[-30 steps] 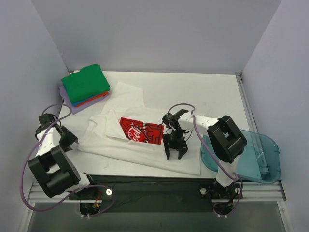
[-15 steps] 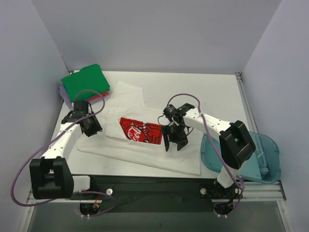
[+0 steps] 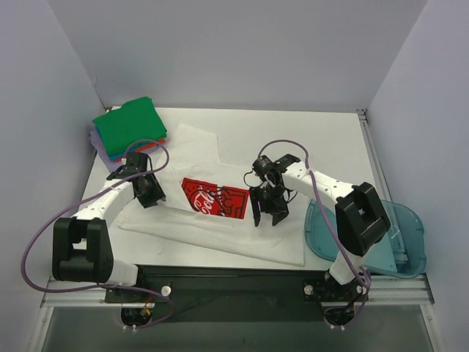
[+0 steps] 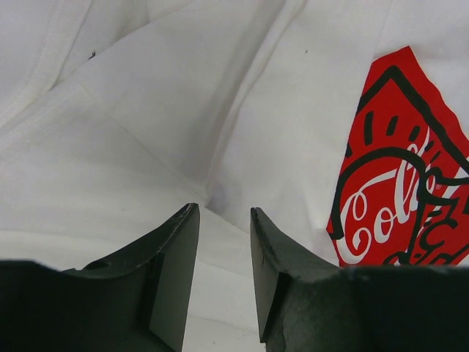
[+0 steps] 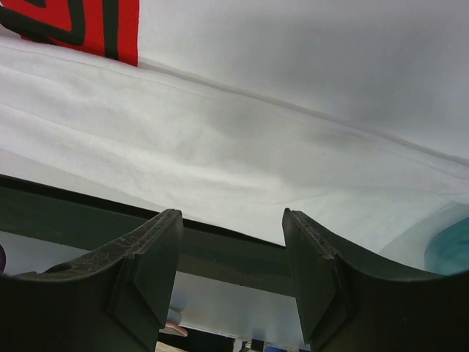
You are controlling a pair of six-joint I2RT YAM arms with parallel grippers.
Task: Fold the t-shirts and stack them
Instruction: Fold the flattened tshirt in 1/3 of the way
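The white t-shirt [image 3: 220, 233] lies spread and rumpled in the middle of the table [image 3: 330, 139], red logo [image 3: 214, 199] face up. A green t-shirt [image 3: 130, 126] tops the folded pile [image 3: 105, 155] at the far left corner. The left gripper [image 3: 149, 192] hangs over the shirt's left part, jaws apart on nothing; its wrist view and the top view show the logo's white script. The right gripper [image 3: 265, 218], likewise parted and empty, hangs just right of the logo. Its camera shows the shirt's near hem and a sliver of the translucent blue bin [image 3: 399, 242].
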